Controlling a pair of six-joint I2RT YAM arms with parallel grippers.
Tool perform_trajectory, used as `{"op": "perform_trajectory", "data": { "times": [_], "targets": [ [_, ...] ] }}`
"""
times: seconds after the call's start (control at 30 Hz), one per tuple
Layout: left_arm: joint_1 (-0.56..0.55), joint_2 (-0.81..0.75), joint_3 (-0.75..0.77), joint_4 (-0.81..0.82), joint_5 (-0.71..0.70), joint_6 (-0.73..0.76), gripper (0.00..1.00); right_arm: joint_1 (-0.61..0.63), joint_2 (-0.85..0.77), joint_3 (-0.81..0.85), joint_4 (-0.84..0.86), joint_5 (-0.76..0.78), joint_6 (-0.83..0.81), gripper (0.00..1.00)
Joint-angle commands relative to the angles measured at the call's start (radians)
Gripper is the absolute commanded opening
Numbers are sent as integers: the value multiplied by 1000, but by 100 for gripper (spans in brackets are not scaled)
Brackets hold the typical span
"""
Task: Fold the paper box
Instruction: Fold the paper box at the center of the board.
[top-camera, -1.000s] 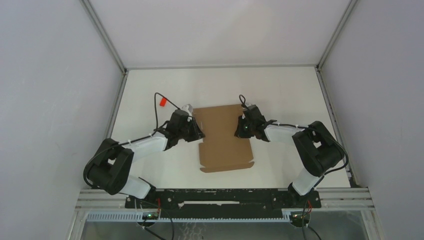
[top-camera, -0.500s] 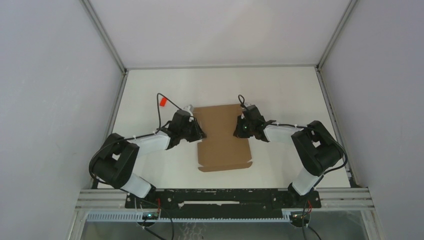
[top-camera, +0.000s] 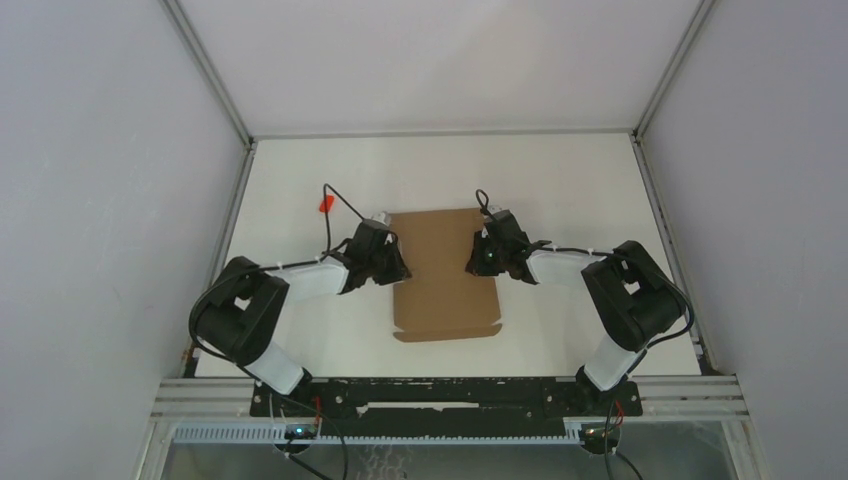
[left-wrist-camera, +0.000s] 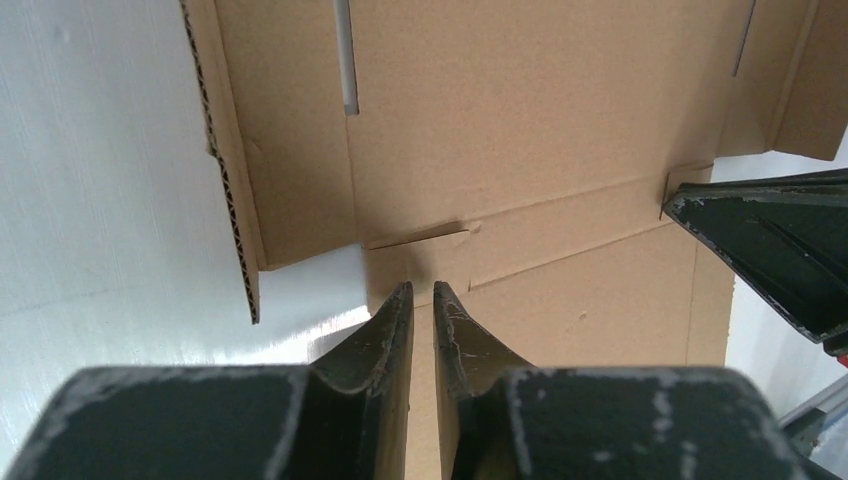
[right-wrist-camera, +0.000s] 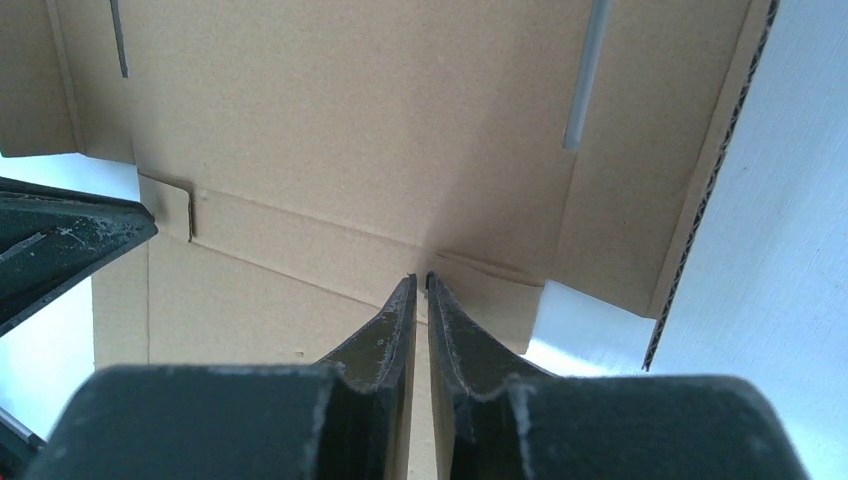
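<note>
The paper box (top-camera: 445, 270) is a brown die-cut cardboard sheet lying in the middle of the table. It fills the left wrist view (left-wrist-camera: 520, 150) and the right wrist view (right-wrist-camera: 350, 130), with slits and creases showing. My left gripper (top-camera: 392, 268) is at its left edge, with the jaws (left-wrist-camera: 421, 290) nearly closed over a thin cardboard flap lying flat beneath them. My right gripper (top-camera: 478, 260) is at the right edge, likewise shut (right-wrist-camera: 420, 280) over a flap. Each gripper faces the other across the sheet.
A small red block (top-camera: 325, 203) lies on the white table (top-camera: 560, 180) to the far left of the box, beside the left arm's cable. Grey walls and metal rails enclose the table on three sides.
The left arm's elbow has swung in towards the box, and the left gripper has shifted slightly right and farther away. The box's near edge has moved a little away from me. The right gripper has barely moved.
</note>
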Motion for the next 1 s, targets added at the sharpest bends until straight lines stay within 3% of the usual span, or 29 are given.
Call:
{"op": "perform_trajectory", "data": {
  "times": [0.0, 0.5, 0.67, 0.77, 0.97],
  "targets": [
    [-19, 39, 35, -71, -70, 31, 18, 12, 61, -43, -168, 52, -17, 18],
    [-60, 57, 123, -224, -195, 60, 20, 18, 45, -15, -232, 115, -24, 19],
    [-70, 58, 146, -265, -223, 68, 27, 24, 39, -7, -249, 121, -22, 20],
    [-79, 62, 164, -308, -253, 73, 37, 24, 35, -6, -256, 147, -18, 20],
    [-95, 72, 190, -354, -297, 82, 35, 34, 33, -6, -259, 153, -11, 21]
  ]
}}
